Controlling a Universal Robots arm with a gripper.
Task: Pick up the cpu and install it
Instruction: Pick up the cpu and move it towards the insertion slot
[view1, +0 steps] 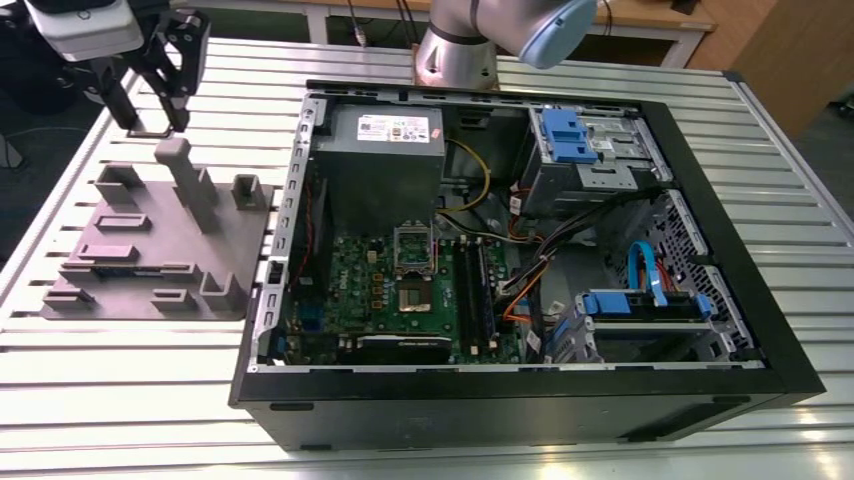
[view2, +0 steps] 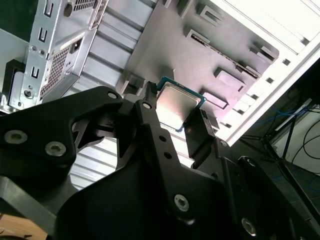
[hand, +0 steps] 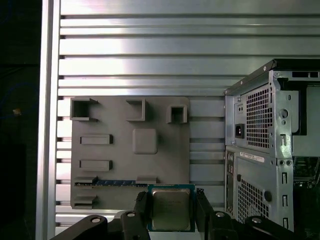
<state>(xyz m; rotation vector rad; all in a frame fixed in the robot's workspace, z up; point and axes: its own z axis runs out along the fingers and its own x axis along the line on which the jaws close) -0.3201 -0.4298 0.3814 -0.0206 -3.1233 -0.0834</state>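
Two black fingers (view2: 148, 112) of the tool (view2: 177, 109) are clamped on the cpu (view2: 176, 106), one on each of two opposite edges. Its silvery top plate faces the camera in both wrist views.

In the exterior view the tool hangs at the far left, over the far end of the grey moulded tray (view1: 147, 245). The chip is held up off the tray, not resting in any of its pockets. The first wrist view looks past the chip onto that tray: a square pad, raised blocks, open-sided pockets, and a thin bluish strip (hand: 115, 183) set along one slot.

The tray lies flat on the slatted metal worktop (view1: 134, 390), just beside the open computer case (view1: 534, 405) to the exterior view's right.

Inside the case, going rightward, comes first the grey power supply box (view1: 380, 135) with its white label. Nearer the camera is the green motherboard (view1: 380, 300), carrying the shiny socket frame (view1: 414, 247) with its hollow centre. The cpu is well apart from that frame — the tray and the case wall lie between them. The arm's pale base (view1: 457, 50) stands behind the case.

Further right run dark memory slots (view1: 474, 290), then a tangle of yellow, orange and black cables (view1: 523, 270). Last are blue drive brackets (view1: 563, 135) at the far corner and another blue bracket (view1: 641, 302) nearer.
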